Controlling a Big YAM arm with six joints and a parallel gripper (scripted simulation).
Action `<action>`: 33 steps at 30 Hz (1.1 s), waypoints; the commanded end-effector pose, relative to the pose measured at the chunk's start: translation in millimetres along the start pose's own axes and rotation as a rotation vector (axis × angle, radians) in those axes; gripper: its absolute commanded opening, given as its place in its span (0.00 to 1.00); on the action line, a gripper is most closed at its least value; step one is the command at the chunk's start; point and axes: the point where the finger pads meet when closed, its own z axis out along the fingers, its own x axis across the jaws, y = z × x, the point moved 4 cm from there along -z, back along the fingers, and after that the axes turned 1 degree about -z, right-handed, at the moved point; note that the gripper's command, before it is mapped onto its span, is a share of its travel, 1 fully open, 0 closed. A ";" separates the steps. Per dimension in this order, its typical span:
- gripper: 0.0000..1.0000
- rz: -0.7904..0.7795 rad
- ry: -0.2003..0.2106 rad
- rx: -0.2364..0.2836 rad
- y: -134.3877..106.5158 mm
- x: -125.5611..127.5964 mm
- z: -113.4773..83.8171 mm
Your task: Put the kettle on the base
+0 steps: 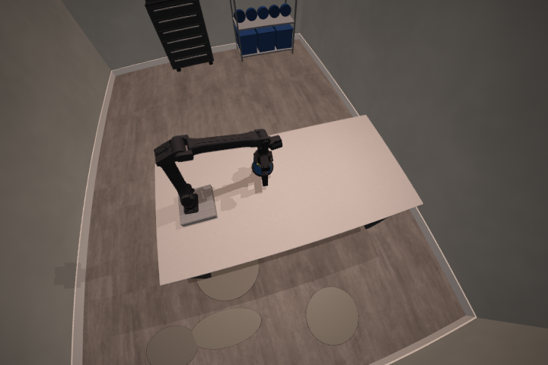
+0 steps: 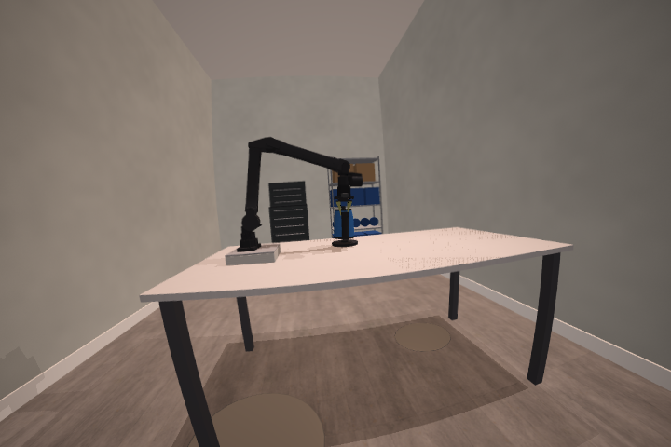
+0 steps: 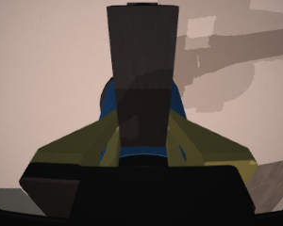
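The blue kettle [image 2: 343,225] [image 1: 256,169] [image 3: 108,102] stands upright over its round black base [image 2: 344,242], near the middle of the table [image 1: 326,172] [image 2: 400,264]. I cannot tell whether the kettle rests on the base or hangs just above it. My gripper [image 2: 343,206] [image 1: 263,166] [image 3: 142,114] comes down from above and is shut on the kettle's dark handle bar [image 3: 143,56] [image 1: 265,179]. In the wrist view the olive fingers lie on both sides of the bar, and the bar hides most of the kettle. Only a dark edge of the base shows in the wrist view.
The arm's grey mounting plate [image 1: 199,211] [image 2: 252,255] lies on the table to the left of the kettle. A black drawer cabinet [image 1: 180,32] and a shelf with blue boxes [image 1: 263,36] stand by the far wall, well away from the table.
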 end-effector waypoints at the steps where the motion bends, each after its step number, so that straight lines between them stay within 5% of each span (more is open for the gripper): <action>1: 0.00 0.012 0.092 0.024 -16.6 19.7 -41.7; 33: 0.00 0.014 0.095 0.029 -39.0 18.0 -44.1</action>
